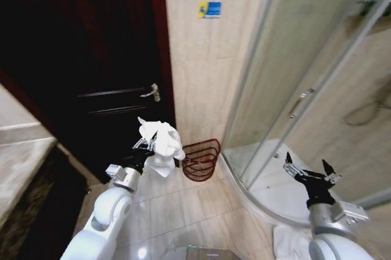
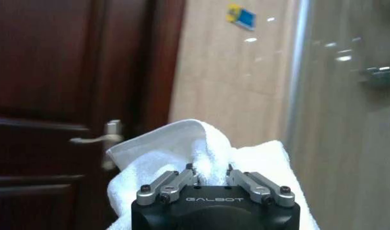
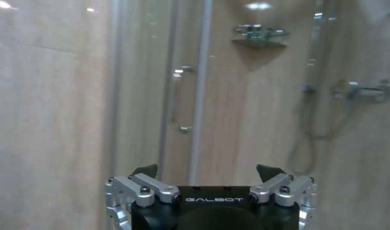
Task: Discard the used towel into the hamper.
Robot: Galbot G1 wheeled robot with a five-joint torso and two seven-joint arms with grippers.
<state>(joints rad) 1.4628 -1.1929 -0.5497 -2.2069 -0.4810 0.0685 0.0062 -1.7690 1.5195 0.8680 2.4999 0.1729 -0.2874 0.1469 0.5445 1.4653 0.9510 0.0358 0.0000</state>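
- White terry towel (image 1: 160, 146), crumpled, held in the air by the left gripper (image 1: 146, 146), in front of the dark brown wooden door (image 1: 79, 58).
- Left gripper, seen from the left wrist camera (image 2: 209, 179): fingers drawn close together, pinching a ridge of the white towel (image 2: 201, 148); cloth bulges up and out to both sides of the fingers.
- Towel's loose lower folds hang just below and to the right of the left gripper in the head view.
- Dark reddish-brown round wire hamper (image 1: 201, 159) stands on the pale glossy tiled floor (image 1: 183, 211), at the foot of the beige tiled wall (image 1: 201, 77), between the door and the curved glass shower enclosure (image 1: 305, 89).
- Hamper lies right of and lower than the held towel; the towel's right edge sits near the hamper's rim in the head view but is apart from it, not over the opening.
- Silver lever door handle (image 1: 153, 93) is above the towel; a small blue and yellow sticker (image 1: 209, 9) is high on the wall.
- Right gripper (image 1: 310, 171) hovers at the right, over the white shower tray edge, fingers spread wide, holding nothing; well apart from towel and hamper.
- Right wrist camera: same wide-apart gripper (image 3: 208, 173) faces the shower glass, with a chrome shelf (image 3: 259, 36) behind it.
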